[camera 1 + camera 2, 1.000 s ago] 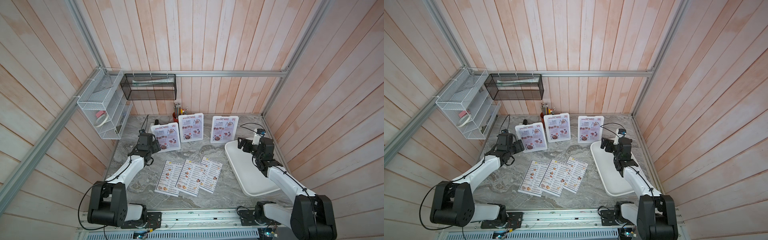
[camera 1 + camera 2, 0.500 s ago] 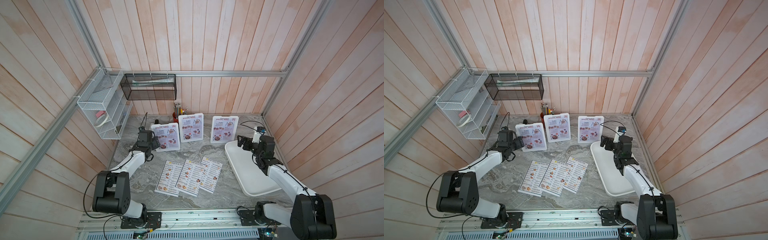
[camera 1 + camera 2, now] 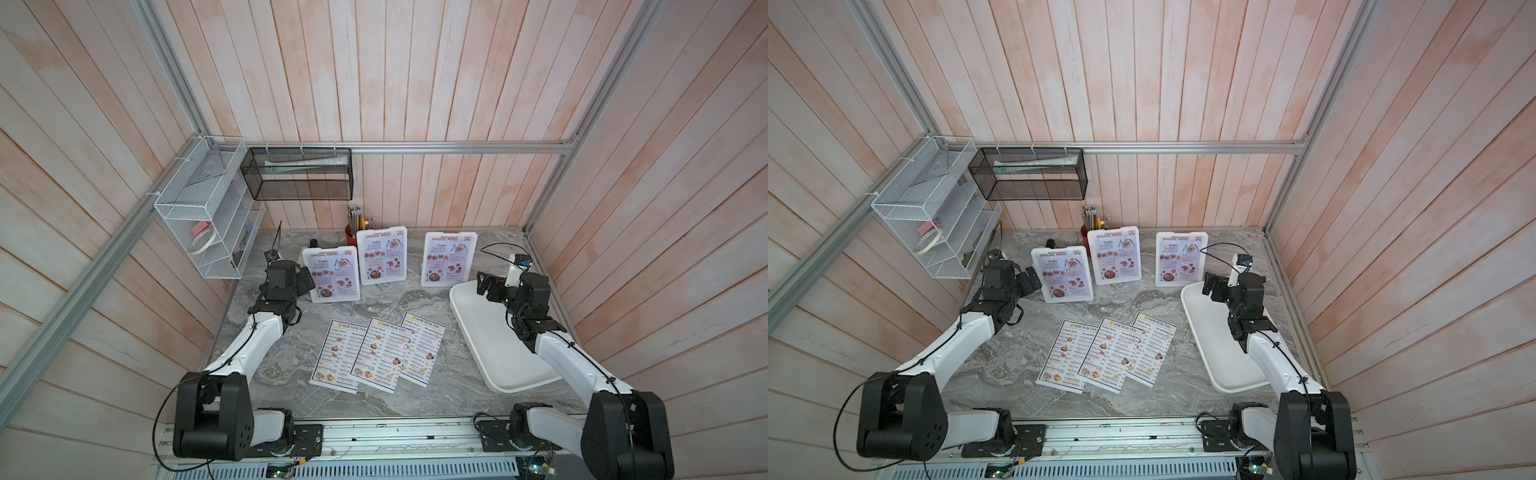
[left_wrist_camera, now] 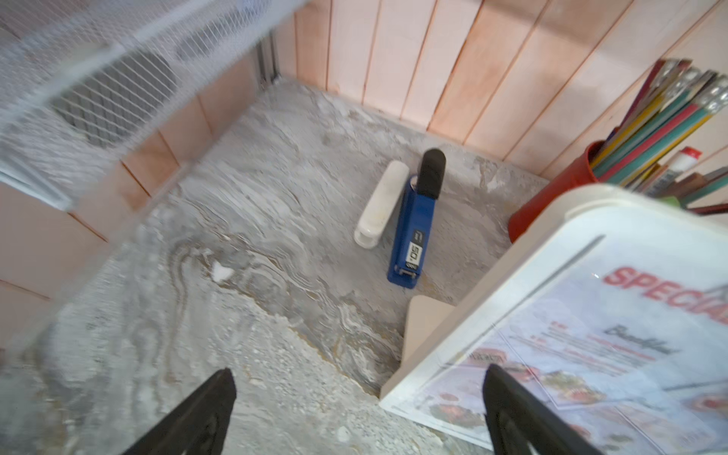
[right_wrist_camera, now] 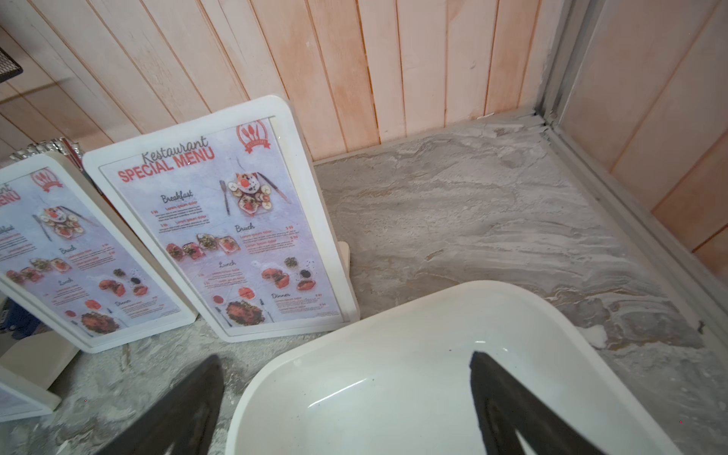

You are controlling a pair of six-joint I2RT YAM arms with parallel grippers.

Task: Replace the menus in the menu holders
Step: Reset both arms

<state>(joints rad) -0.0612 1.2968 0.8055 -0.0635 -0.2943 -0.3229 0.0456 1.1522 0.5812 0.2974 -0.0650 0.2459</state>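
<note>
1. The left gripper (image 4: 358, 378) has its black fingers (image 4: 205, 409) spread wide and holds nothing. The left menu holder (image 4: 492, 307) stands beyond their tips, to the right; contact cannot be told.
2. That holder's sheet shows red "SPECIA…" and "Breakfast".
3. Behind the holder lie a blue stapler (image 4: 409, 232) labelled "50", a white case (image 4: 380, 205) touching it, and a red pencil cup (image 4: 551, 189).
4. The right gripper (image 5: 346, 360) is also spread and empty, above the far end of the white tray (image 5: 394, 299).
5. Just beside the tray, the right menu holder (image 5: 315, 220) reads "Restaurant SPECIAL MENU", "Breakfast", "Lunch", "Dinner".
6. The middle menu holder (image 3: 381, 255) carries the same sheet.
7. Three sheets headed "DIM SUM INN" (image 3: 380, 355) lie flat and overlapping on the table (image 3: 291, 374), between the arms.
</note>
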